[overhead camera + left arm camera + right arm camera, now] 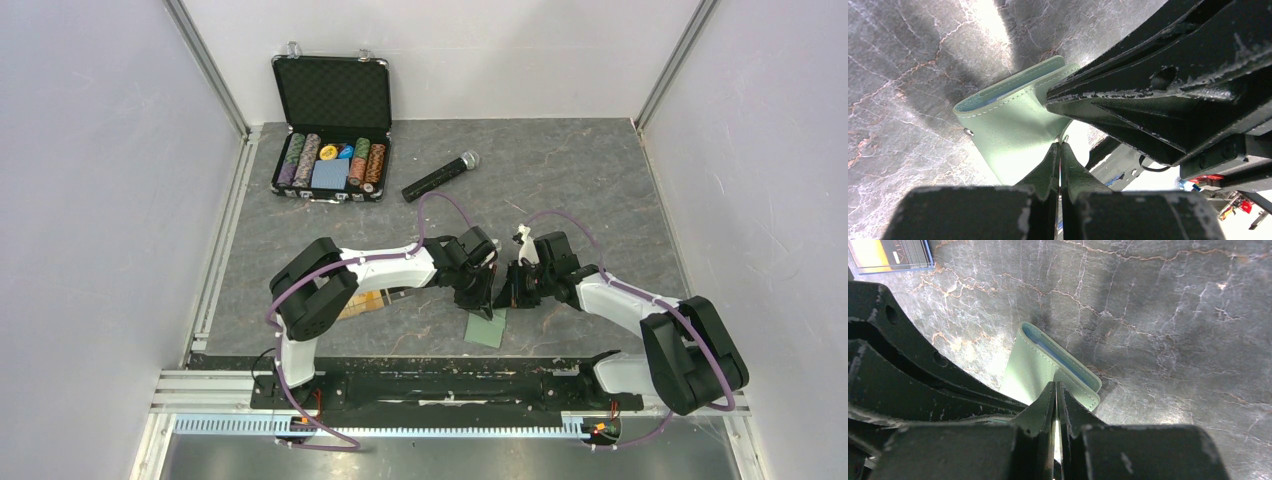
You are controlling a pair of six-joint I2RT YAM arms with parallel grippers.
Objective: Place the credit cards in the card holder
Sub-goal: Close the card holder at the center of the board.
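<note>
Near the table's [600, 190] front edge, the top view shows the card holder [487, 328], with the credit cards [365, 304] to its left. Left wrist view: the left gripper [1060, 150] pinches its flap. Right wrist view: the right gripper [1055, 390] pinches it too. It looks best to pull the flaps apart slowly.

Credit cards [362, 305] half beneath left arm [385, 268]

Even overhead light; wrist views glary, foregrounds blurred.
</note>
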